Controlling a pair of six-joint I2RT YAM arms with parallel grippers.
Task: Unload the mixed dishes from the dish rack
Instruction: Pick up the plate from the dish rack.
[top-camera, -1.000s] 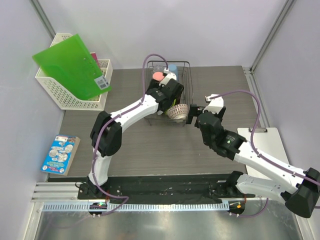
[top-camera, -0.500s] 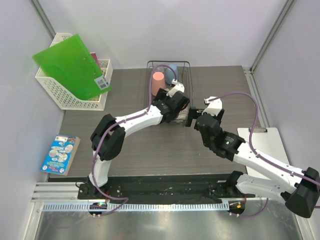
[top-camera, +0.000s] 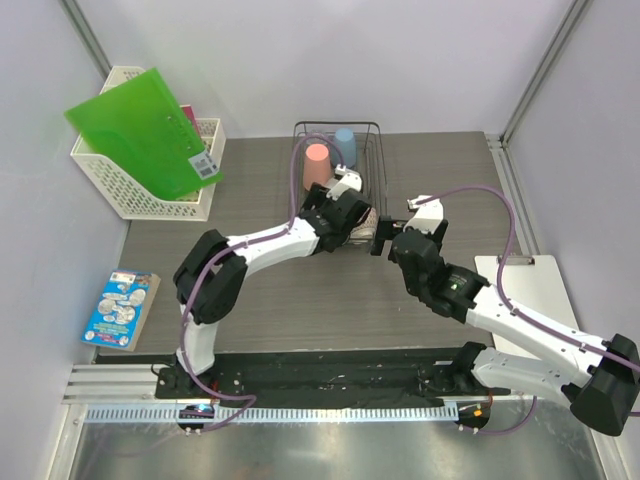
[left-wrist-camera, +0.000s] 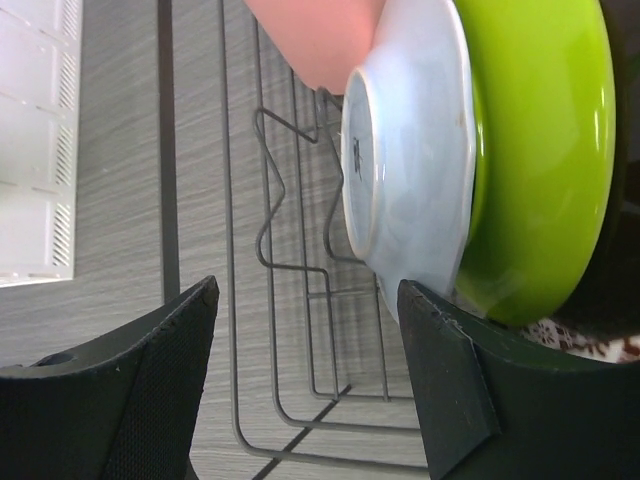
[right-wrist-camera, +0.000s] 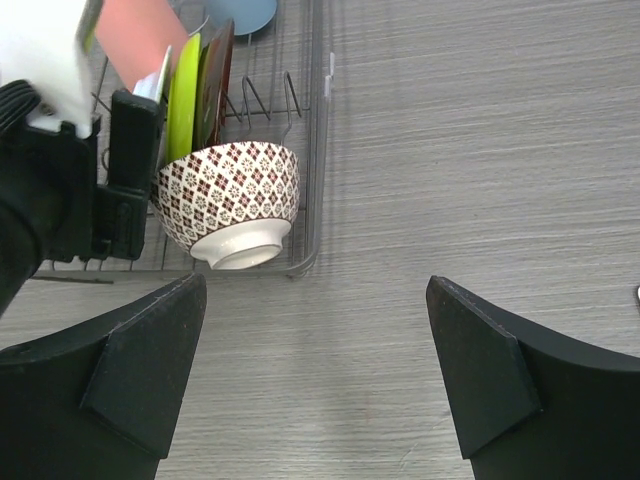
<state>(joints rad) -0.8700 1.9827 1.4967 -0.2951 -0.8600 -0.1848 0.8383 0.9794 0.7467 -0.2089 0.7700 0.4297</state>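
Observation:
The black wire dish rack (top-camera: 372, 160) stands at the back middle of the table, with a pink cup (top-camera: 316, 163) and a light blue cup (top-camera: 344, 142) at its far end. My left gripper (top-camera: 355, 218) is low at the rack's near end. In the left wrist view it (left-wrist-camera: 308, 290) is open over the rack's wires (left-wrist-camera: 270, 250), its right finger beside the rim of the pale plate (left-wrist-camera: 415, 180). That plate leans on the yellow-green plate (left-wrist-camera: 540, 150). My right gripper (right-wrist-camera: 315, 290) is open over bare table, just before the patterned bowl (right-wrist-camera: 230, 200) and red plate (right-wrist-camera: 215, 80).
A white lattice basket with a green folder (top-camera: 150, 140) sits at the back left. A blue book (top-camera: 120, 308) lies near the left edge, and a white clipboard (top-camera: 530, 275) on the right. My two grippers are close together at the rack's near right corner.
My left gripper has come down a little at the near end of the rack. The right arm has hardly moved.

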